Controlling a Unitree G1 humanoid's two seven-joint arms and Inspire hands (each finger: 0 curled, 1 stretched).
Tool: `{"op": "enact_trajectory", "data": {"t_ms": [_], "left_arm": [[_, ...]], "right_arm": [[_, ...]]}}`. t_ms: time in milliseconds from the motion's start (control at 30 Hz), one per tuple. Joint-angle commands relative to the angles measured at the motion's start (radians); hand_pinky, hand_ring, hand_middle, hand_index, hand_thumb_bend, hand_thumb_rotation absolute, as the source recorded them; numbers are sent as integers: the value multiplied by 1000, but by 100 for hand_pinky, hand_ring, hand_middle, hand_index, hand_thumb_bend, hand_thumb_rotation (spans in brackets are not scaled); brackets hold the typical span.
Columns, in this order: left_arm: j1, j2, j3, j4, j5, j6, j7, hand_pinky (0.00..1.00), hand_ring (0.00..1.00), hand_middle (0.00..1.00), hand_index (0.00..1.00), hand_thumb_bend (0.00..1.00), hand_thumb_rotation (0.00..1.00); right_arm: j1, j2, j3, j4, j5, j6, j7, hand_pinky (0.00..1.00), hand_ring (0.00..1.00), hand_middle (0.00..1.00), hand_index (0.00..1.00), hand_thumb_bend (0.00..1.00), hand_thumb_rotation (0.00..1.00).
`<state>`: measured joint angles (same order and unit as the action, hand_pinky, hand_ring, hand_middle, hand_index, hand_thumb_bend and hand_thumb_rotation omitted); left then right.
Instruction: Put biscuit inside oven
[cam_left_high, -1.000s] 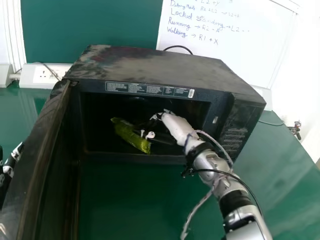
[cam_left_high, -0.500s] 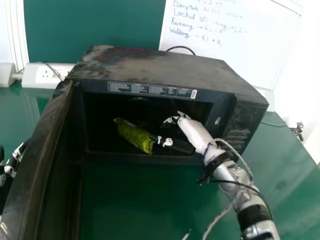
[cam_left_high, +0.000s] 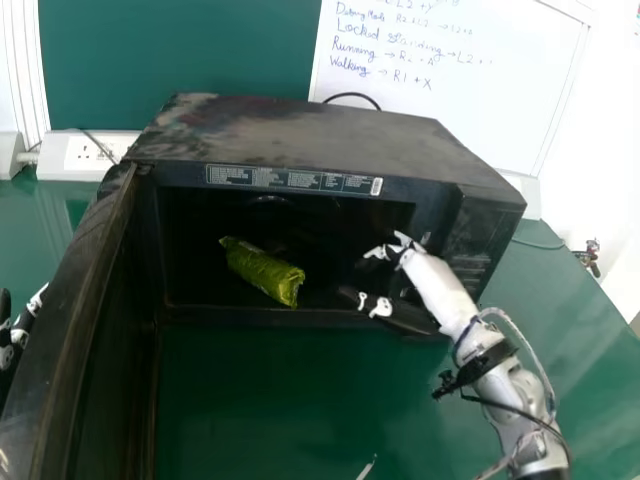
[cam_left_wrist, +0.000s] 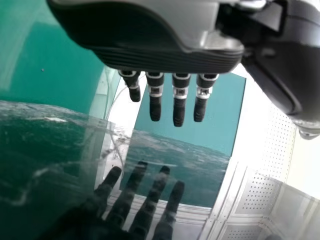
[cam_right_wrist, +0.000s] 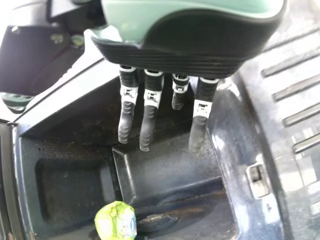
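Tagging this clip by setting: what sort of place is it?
Probably a robotics lab or workshop: handwritten walking and running commands on the whiteboard, a socket strip, and a microwave oven on a green table.

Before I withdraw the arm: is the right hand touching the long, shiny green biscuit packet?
Apart. The head view shows a plain dark gap between the right hand and the packet's nearer end.

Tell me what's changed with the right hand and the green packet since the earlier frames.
The right hand has moved away from the packet, toward the right side of the oven. It was at the packet's right end before; now there is a clear gap, its fingers are open, and it appears to have let go. The packet stayed lying inside the oven, and the door stayed open.
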<state>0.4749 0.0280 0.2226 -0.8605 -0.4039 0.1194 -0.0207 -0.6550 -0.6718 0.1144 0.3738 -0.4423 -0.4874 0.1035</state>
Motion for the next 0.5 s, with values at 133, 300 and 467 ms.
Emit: {"op": "enact_trajectory", "data": {"t_ms": [133,300,467], "left_arm": [[5,4,5,-2,1,3,4,96,92,91,92,89,99],[-1,5,5,2,-1,5,6,97,92,91,92,89,98],[-3,6,7,2,-2,11,7,97,92,91,92,89,99]], "right_arm": [[86,-46,-64,-69,41,-32,22,52,63,67,64,100,1],[155,-58,-109,-120,67,-32,23,52,62,66,65,100,0],[227,-66,-155,-208,79,23,45,56,66,69,66,100,0]]}}
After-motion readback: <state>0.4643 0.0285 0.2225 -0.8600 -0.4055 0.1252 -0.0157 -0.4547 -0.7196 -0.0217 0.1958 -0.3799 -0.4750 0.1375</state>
